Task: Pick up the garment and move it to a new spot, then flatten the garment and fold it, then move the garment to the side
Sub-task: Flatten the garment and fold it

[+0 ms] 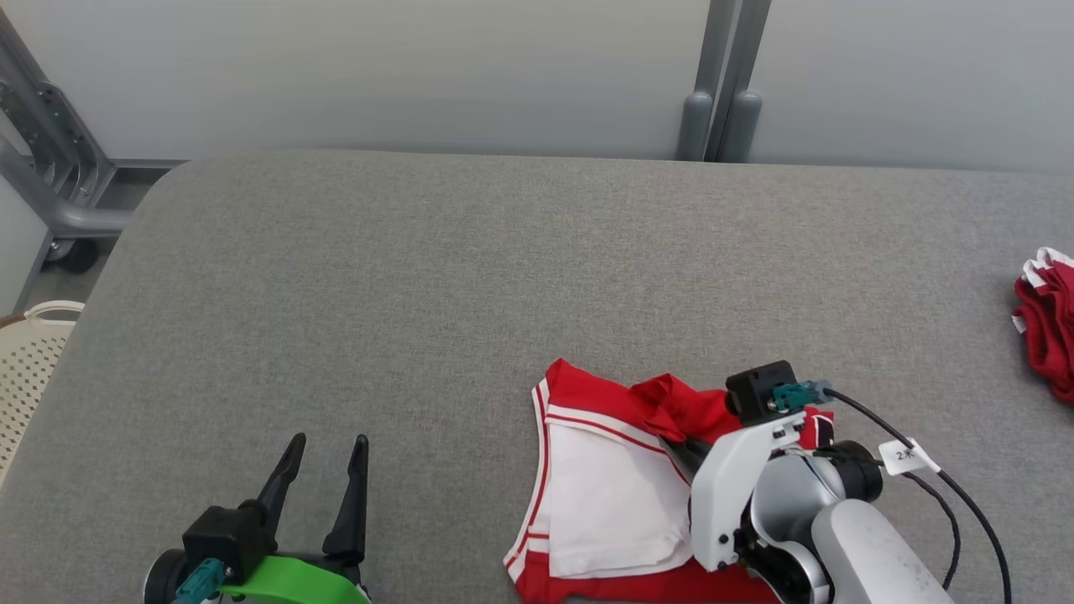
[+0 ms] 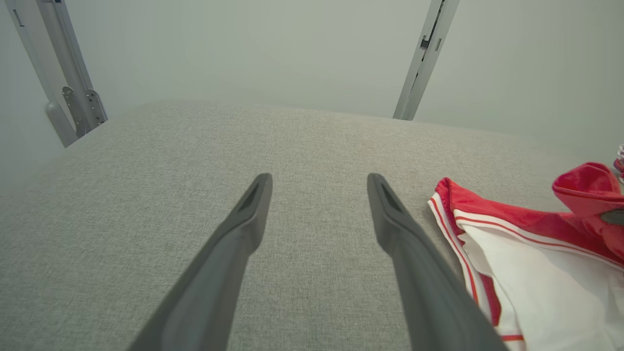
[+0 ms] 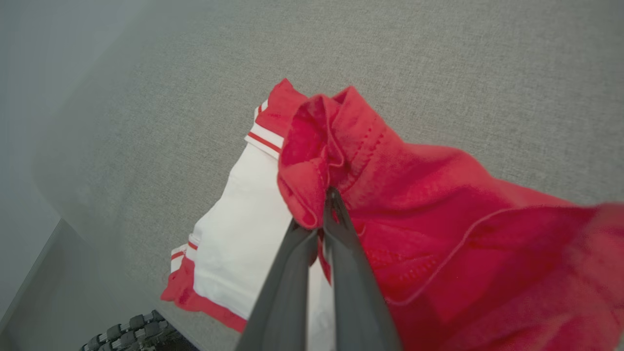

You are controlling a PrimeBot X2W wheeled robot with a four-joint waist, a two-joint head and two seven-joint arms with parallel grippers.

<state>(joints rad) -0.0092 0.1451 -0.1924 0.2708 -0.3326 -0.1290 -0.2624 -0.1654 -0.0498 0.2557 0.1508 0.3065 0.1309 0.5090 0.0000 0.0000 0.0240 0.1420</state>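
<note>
A red and white garment (image 1: 608, 495) lies on the grey table near the front edge, right of centre. It also shows at the right of the left wrist view, garment (image 2: 526, 258). My right gripper (image 1: 684, 453) is shut on a red fold of the garment (image 3: 390, 195), pinching the cloth between its fingertips and lifting that fold a little. My left gripper (image 1: 327, 453) stands open at the lower left, over bare table, well left of the garment, with nothing between its fingers (image 2: 253, 204).
Another red and white cloth (image 1: 1047, 323) lies at the table's right edge. A pale perforated basket (image 1: 29, 352) stands off the table's left side. A grey metal frame (image 1: 50, 168) and post (image 1: 722, 84) stand behind the grey table (image 1: 419, 277).
</note>
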